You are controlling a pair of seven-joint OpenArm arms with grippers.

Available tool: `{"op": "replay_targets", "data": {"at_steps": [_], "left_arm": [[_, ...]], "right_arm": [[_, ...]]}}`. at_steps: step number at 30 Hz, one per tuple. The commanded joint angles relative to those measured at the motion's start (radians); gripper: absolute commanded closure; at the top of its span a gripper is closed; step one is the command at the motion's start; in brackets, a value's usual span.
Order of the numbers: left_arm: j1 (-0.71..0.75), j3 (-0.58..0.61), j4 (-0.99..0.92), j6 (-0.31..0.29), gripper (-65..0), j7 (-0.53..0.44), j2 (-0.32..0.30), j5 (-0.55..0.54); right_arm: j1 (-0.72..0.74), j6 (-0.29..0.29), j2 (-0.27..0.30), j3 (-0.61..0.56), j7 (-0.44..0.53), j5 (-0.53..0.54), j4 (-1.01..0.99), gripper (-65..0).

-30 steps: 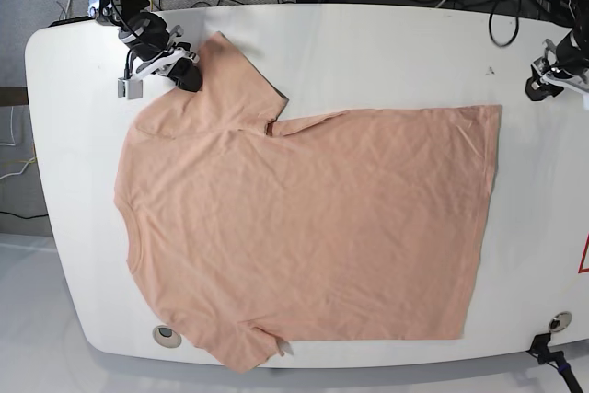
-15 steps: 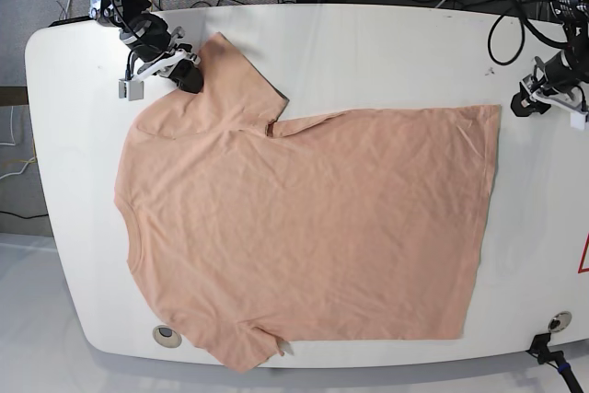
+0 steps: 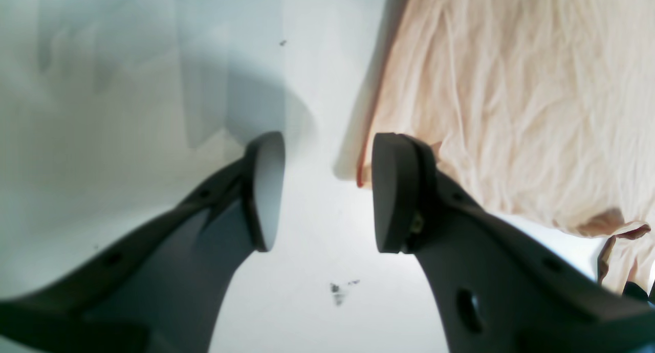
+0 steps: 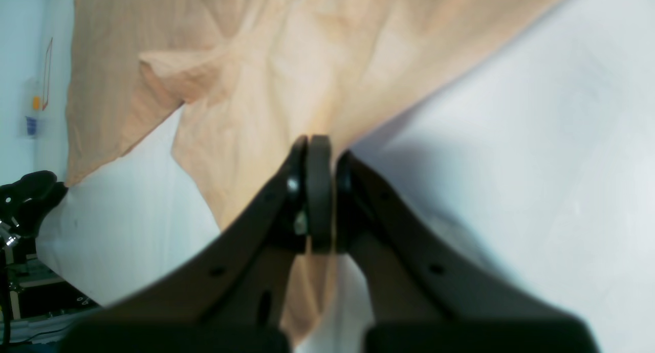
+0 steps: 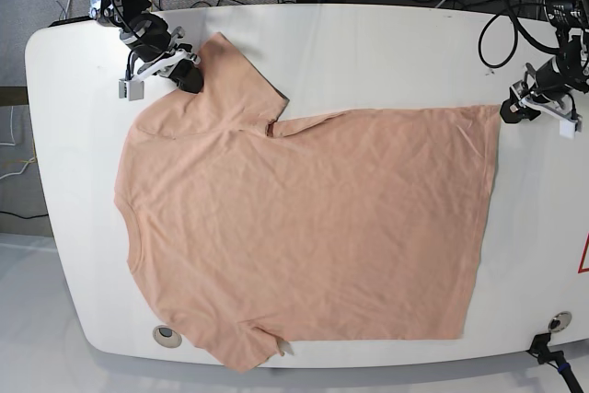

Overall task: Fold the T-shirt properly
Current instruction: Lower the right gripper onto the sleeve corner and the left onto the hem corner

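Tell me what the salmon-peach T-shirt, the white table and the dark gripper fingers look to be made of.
Salmon-peach T-shirt: soft matte knit, likely cotton; fine creases, limp drape.
White table: hard, smooth, faintly glossy top, perhaps laminate or painted board; it shows soft shadows and small scuffs.
Dark gripper fingers: matte black moulded plastic, probably; smooth rounded pads, screw holes.

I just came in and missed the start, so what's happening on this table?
A two-armed robot is starting to fold a peach T-shirt spread flat on the white table. The right hand is shut on the edge of one sleeve at the far corner. The left hand is open beside the shirt's hem corner, one finger right at the cloth edge, not gripping. No fold is made yet.
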Motion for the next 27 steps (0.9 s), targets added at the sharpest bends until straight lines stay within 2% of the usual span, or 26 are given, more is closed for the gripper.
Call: {"op": "replay_targets", "data": {"at_steps": [1, 8, 18, 20, 21, 23, 24, 27], "left_arm": [[0.003, 0.004, 0.009, -0.037, -26.2, 0.001, -0.010, -0.003], [-0.003, 0.063, -0.028, -0.069, -25.8, -0.002, -0.007, -0.003], [0.002, 0.078, -0.024, -0.069, -22.4, -0.006, 0.004, -0.003], [0.003, 0.084, -0.026, -0.069, -18.6, -0.005, 0.007, -0.001], [0.004, 0.086, -0.024, -0.070, -14.8, -0.004, 0.007, -0.001], [0.004, 0.091, -0.027, -0.074, -2.7, 0.004, 0.009, -0.005], [0.004, 0.093, -0.027, -0.076, 0.0, 0.008, 0.009, -0.003], [0.008, 0.092, -0.025, -0.075, 0.0, -0.004, 0.006, -0.007]], "right_arm": [[-0.006, -0.002, 0.004, 0.003, -0.024, -0.018, -0.002, 0.0], [-0.001, 0.002, 0.004, 0.004, -0.013, -0.009, 0.003, 0.0], [-0.003, 0.004, 0.005, 0.003, -0.015, -0.007, 0.005, 0.0], [-0.003, 0.005, 0.005, 0.002, -0.013, -0.008, 0.004, 0.0], [-0.004, 0.004, 0.005, 0.003, -0.017, -0.009, 0.005, 0.0], [-0.004, 0.004, 0.005, 0.003, -0.018, -0.009, 0.002, 0.0], [-0.004, 0.006, 0.004, 0.003, -0.017, -0.010, 0.002, 0.0], [-0.007, 0.010, 0.005, 0.004, -0.022, -0.010, 0.003, 0.0]]}}
